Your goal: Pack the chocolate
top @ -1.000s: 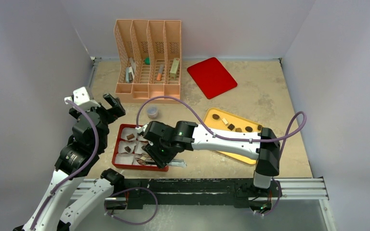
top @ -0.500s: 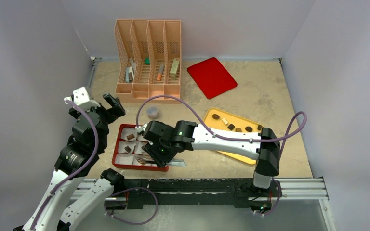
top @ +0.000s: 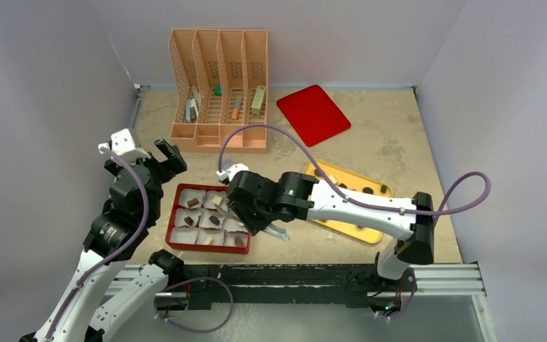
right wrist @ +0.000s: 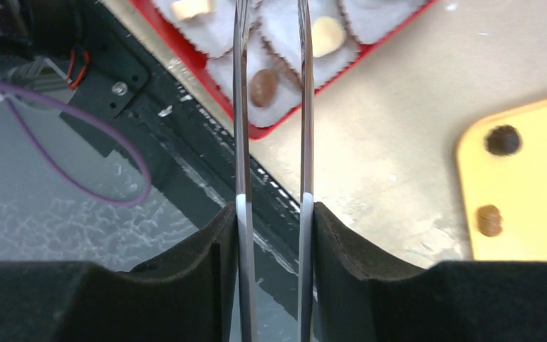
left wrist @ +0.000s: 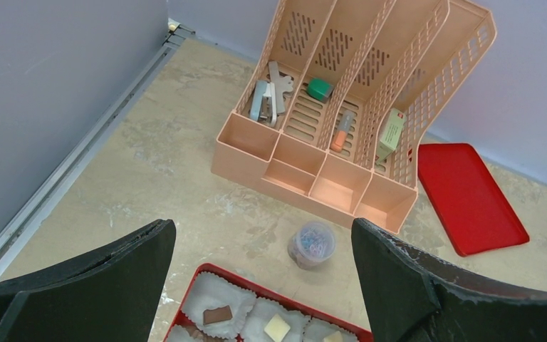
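Note:
A red box [top: 173, 246] with white paper cups holds several chocolate pieces, among them a brown square [top: 193, 203] and a brown oval [top: 240, 241]. More chocolates [top: 365, 190] lie on the yellow tray [top: 370, 231]. My right gripper [top: 260, 222] is shut on metal tweezers [top: 279, 232] at the box's right edge. In the right wrist view the tweezers [right wrist: 242, 107] stand with arms apart and empty above the brown oval [right wrist: 262, 87]; their tips are out of frame. My left gripper [top: 155, 158] is open and empty, raised behind the box's far left corner.
A peach file organiser [top: 221, 85] and a red lid [top: 313, 114] stand at the back. A small clear jar of clips [left wrist: 311, 244] sits behind the box. The black rail [top: 292, 274] runs along the near edge. Purple cables loop over the right arm.
My right gripper with the tweezers has moved up and a little to the right, uncovering more of the box's right cups and a brown piece at the front right. The left arm has barely moved.

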Controlling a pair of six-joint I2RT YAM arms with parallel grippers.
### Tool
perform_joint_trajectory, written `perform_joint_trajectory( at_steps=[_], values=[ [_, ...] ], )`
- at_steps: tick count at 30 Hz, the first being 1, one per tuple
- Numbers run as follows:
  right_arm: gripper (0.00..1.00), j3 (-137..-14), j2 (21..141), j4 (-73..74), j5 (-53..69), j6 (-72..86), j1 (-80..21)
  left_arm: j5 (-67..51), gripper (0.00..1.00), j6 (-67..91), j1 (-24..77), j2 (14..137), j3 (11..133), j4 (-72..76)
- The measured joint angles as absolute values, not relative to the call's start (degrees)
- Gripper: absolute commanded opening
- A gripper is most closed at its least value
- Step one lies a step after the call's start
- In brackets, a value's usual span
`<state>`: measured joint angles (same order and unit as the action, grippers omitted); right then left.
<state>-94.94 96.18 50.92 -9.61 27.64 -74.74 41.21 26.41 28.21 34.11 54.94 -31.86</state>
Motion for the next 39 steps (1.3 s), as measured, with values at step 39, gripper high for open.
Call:
perform_joint_trajectory(
  at_steps=[39],
  values=[
    [0.43, -74.15, 81.73, 52.31, -22.11, 24.67, -38.76, 39.2, 0.93, 26.37, 28.21, 35.31, 50.09, -29.67]
  ],
)
